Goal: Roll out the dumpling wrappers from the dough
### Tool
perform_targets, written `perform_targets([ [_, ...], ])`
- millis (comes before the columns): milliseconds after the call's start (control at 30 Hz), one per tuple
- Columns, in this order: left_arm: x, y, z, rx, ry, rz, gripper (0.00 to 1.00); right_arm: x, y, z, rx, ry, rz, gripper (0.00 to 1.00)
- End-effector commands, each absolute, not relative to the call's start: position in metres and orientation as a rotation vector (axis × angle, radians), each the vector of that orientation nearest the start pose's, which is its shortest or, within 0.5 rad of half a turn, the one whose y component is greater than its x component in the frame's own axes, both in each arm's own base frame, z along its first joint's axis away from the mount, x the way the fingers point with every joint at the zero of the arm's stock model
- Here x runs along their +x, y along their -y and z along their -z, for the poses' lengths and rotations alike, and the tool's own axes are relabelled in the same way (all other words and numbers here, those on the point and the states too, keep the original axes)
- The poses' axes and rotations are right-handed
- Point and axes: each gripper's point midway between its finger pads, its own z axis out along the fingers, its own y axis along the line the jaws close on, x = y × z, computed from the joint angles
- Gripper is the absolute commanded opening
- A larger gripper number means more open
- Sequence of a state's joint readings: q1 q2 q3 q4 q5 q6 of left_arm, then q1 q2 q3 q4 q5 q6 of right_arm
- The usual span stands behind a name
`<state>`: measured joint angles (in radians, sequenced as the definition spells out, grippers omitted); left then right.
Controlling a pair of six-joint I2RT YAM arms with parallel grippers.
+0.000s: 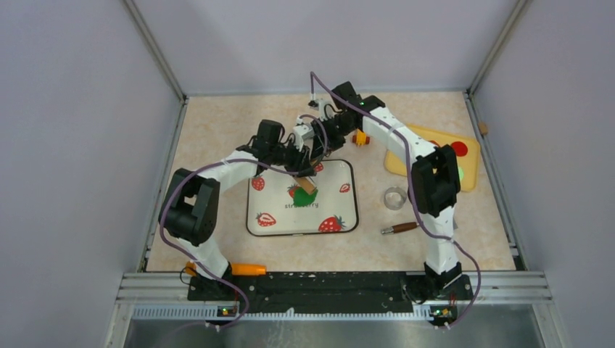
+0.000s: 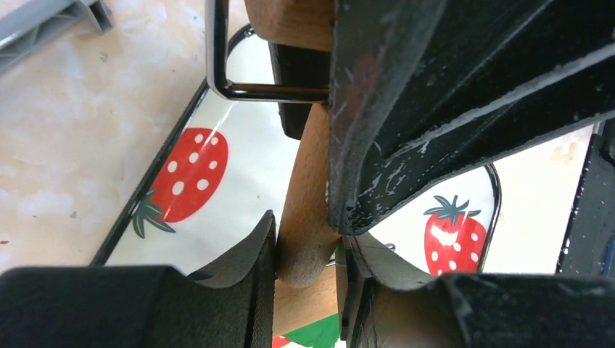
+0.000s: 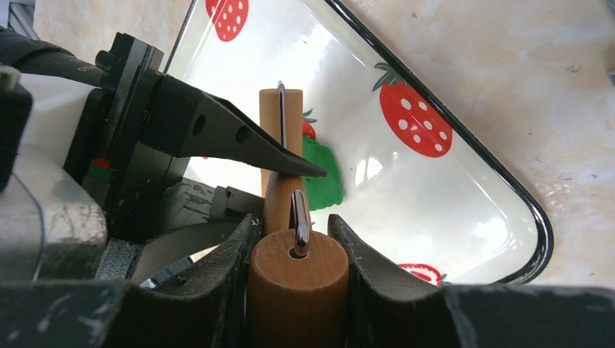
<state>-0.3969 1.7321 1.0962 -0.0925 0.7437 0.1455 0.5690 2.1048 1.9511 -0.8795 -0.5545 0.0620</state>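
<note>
Tight on wooden roller (image 3: 296, 290): right gripper (image 3: 296, 233) and left gripper (image 2: 305, 246), green dough (image 3: 323, 174) beneath, tray (image 1: 342, 217) with "strawberry" lettering.

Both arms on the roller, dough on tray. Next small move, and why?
Probably roll a short stroke across the dough: both jaws are shut on the wooden roller, its lower end is at the dough's edge on the strawberry tray, and the dough looks lumpy, not a thin sheet.
</note>
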Motion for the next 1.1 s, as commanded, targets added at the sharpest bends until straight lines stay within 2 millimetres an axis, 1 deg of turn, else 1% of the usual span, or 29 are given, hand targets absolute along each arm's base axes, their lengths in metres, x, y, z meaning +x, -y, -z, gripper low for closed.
perform_targets([
  [0, 0.351, 0.290, -0.140, 0.865, -2.039, 1.073, 0.00, 0.332, -0.357, -0.127, -1.122, -2.427, -0.870, 0.00],
  [167, 0.351, 0.293, -0.107, 0.862, -2.086, 1.060, 0.00, 0.330, -0.344, -0.095, -1.142, -2.501, -0.794, 0.00],
  [267, 0.350, 0.299, -0.084, 0.871, -2.124, 1.060, 0.00, 0.334, -0.331, -0.075, -1.144, -2.541, -0.704, 0.00],
  [400, 0.358, 0.318, -0.070, 0.892, -2.115, 1.069, 0.00, 0.342, -0.312, -0.061, -1.114, -2.578, -0.625, 0.00],
  [567, 0.364, 0.335, -0.059, 0.895, -2.123, 1.082, 0.00, 0.347, -0.284, -0.049, -1.084, -2.623, -0.550, 0.00],
  [667, 0.368, 0.343, -0.054, 0.906, -2.118, 1.084, 0.00, 0.349, -0.272, -0.045, -1.065, -2.639, -0.522, 0.00],
  [733, 0.373, 0.350, -0.057, 0.906, -2.108, 1.089, 0.00, 0.350, -0.268, -0.047, -1.055, -2.643, -0.516, 0.00],
  [767, 0.376, 0.353, -0.062, 0.905, -2.097, 1.096, 0.00, 0.351, -0.268, -0.051, -1.048, -2.637, -0.521, 0.00],
  [833, 0.380, 0.359, -0.081, 0.902, -2.070, 1.114, 0.00, 0.356, -0.273, -0.073, -1.035, -2.592, -0.556, 0.00],
  [900, 0.382, 0.361, -0.109, 0.914, -2.017, 1.113, 0.00, 0.358, -0.280, -0.101, -1.046, -2.524, -0.604, 0.00],
  [933, 0.382, 0.360, -0.127, 0.931, -1.974, 1.100, 0.00, 0.357, -0.285, -0.113, -1.053, -2.490, -0.627, 0.00],
  [967, 0.379, 0.357, -0.137, 0.943, -1.960, 1.087, 0.00, 0.355, -0.290, -0.122, -1.061, -2.464, -0.650, 0.00],
  [1000, 0.376, 0.353, -0.144, 0.951, -1.954, 1.075, 0.00, 0.351, -0.297, -0.129, -1.073, -2.445, -0.692, 0.00],
  [1033, 0.371, 0.349, -0.145, 0.957, -1.962, 1.072, 0.00, 0.346, -0.303, -0.133, -1.082, -2.435, -0.729, 0.00],
  [1067, 0.365, 0.345, -0.148, 0.960, -1.974, 1.075, 0.00, 0.340, -0.310, -0.135, -1.095, -2.430, -0.756, 0.00],
])
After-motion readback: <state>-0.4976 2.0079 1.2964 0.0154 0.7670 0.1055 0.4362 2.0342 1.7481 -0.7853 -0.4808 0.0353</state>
